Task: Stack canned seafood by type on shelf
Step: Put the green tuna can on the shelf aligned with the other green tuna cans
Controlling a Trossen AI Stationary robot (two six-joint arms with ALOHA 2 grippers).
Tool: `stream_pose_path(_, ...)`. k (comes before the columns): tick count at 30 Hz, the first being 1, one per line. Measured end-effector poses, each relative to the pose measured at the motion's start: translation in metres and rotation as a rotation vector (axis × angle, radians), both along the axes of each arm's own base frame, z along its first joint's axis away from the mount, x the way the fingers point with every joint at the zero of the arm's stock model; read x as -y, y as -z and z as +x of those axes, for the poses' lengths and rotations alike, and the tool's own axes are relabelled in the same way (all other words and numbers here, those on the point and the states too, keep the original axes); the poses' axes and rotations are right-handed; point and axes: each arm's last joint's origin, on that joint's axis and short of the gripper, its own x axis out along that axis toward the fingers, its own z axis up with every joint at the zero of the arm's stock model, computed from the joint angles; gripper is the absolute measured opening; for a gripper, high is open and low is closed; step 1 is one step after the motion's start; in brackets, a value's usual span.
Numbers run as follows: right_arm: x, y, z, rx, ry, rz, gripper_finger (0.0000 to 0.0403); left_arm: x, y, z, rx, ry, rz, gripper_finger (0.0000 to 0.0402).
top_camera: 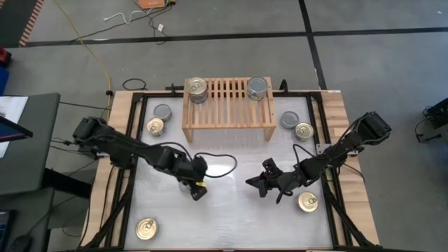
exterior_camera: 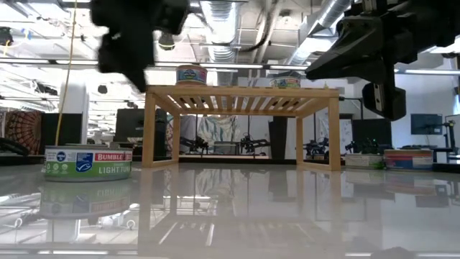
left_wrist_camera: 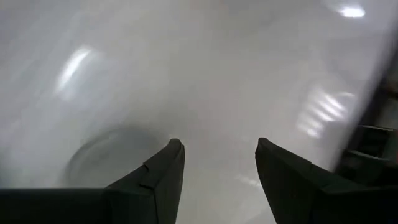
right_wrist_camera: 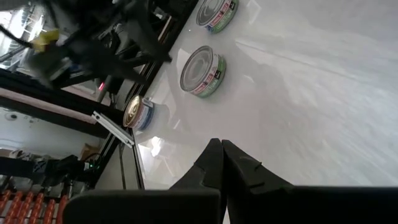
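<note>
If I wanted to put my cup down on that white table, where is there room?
The middle slats of the low light-wood rack are bare, between its gold-topped tin and silver-topped tin. So is the table's near edge, between two gold-topped tins. Mid-table is crowded by the left tool and right tool.

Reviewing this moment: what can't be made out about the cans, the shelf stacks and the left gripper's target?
- Left gripper: the high view's arm hides anything beneath it; the left wrist view shows only a blurred round shape, can or not unclear.
- Shelf stacks: the gold-topped stack and silver-topped stack cannot be counted from above; the low view shows only their upper cans.
- Can labels: too small in the high view.
</note>
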Motion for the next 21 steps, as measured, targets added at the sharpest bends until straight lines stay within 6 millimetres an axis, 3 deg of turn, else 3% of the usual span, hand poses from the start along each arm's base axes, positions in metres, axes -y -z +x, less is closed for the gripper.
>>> stream_pose_path(6, 0.001, 0.002, -0.001, -0.016, 0.001, -0.009, 0.0026, 0.009, 0.009, -0.026, -0.235, -0.074, 0.062, 0.0190)
stream_pose_path(14, 0.001, 0.003, -0.001, -0.030, 0.001, -0.017, 0.0026, 0.030, 0.031, -0.059, -0.322, -0.105, 0.035, 0.0190)
stream_pose_path(21, 0.004, 0.005, -0.001, -0.047, 0.011, -0.028, 0.0026, 0.029, 0.054, -0.079, -0.388, -0.158, 0.016, 0.0190)
